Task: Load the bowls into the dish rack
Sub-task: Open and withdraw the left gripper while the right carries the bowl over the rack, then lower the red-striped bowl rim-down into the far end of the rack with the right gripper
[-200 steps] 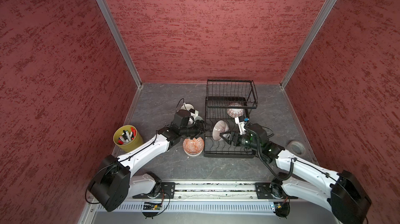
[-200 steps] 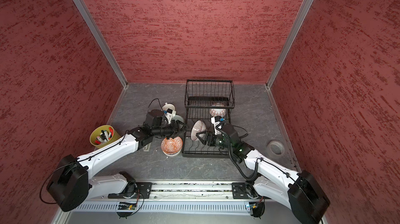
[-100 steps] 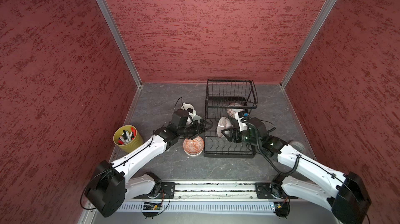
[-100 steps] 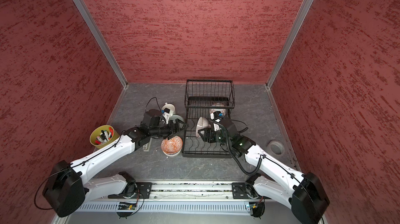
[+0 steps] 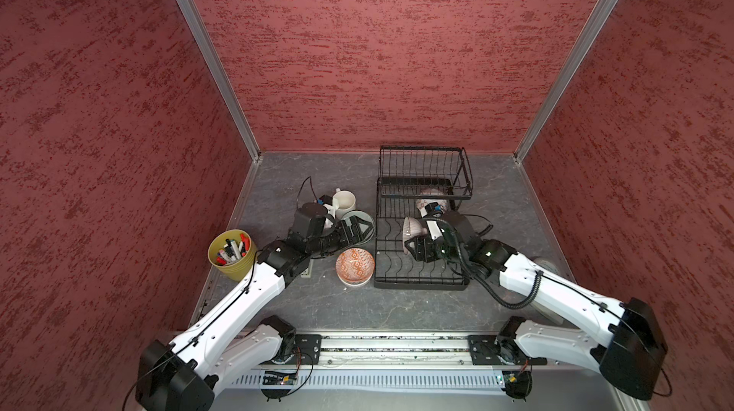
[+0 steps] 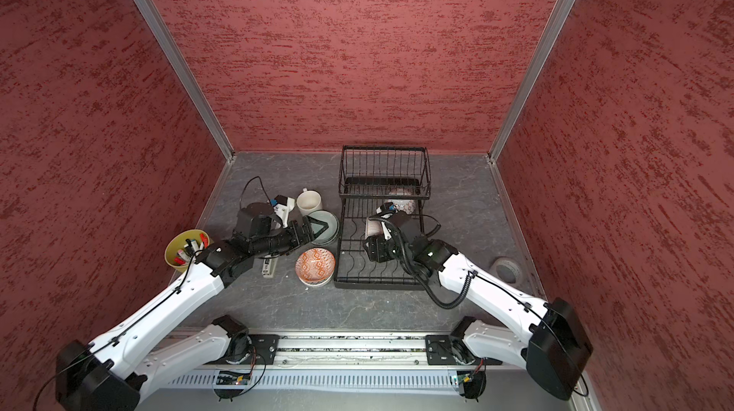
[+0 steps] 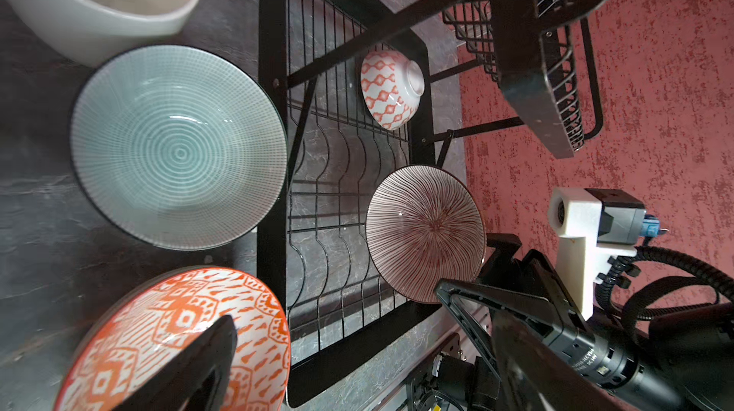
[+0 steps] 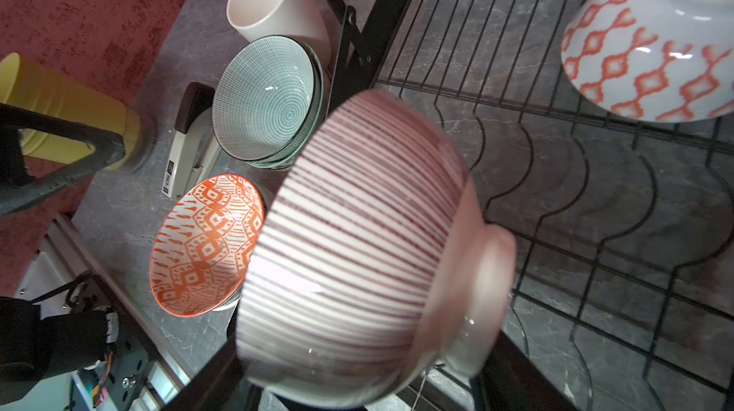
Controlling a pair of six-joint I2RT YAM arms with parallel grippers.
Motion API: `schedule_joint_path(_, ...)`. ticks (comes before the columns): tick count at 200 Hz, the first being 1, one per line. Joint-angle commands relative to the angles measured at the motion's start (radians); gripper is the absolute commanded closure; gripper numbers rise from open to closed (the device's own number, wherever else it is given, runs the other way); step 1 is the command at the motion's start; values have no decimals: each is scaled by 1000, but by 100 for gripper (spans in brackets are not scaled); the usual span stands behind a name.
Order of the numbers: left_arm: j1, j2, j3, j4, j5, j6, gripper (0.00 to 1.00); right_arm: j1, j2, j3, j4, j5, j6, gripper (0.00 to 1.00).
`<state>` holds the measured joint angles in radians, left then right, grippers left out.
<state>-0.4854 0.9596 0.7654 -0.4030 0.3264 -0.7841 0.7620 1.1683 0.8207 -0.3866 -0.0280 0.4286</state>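
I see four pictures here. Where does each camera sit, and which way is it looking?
Both top views: twin eyes high above the robot's base, looking down and forward at the dish rack; both arms show whole.
Left wrist: on the left arm, facing the pale green bowl, the rack and the right hand; both own fingers show.
Right wrist: on the right arm, close on the pink-striped bowl it holds; a dark finger shows.
Shared: both wrist views show the pink-striped bowl, pale green bowl and orange bowl.
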Motion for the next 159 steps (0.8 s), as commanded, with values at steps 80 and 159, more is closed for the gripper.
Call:
schedule_joint_path(80,96,-93,-32,-56,4,36,0,101,161,168,-91,370,-167,35)
schedule_joint_path(159,142,-123,-62,-58,18,43,0,175,280,230,-58,584,-293,35)
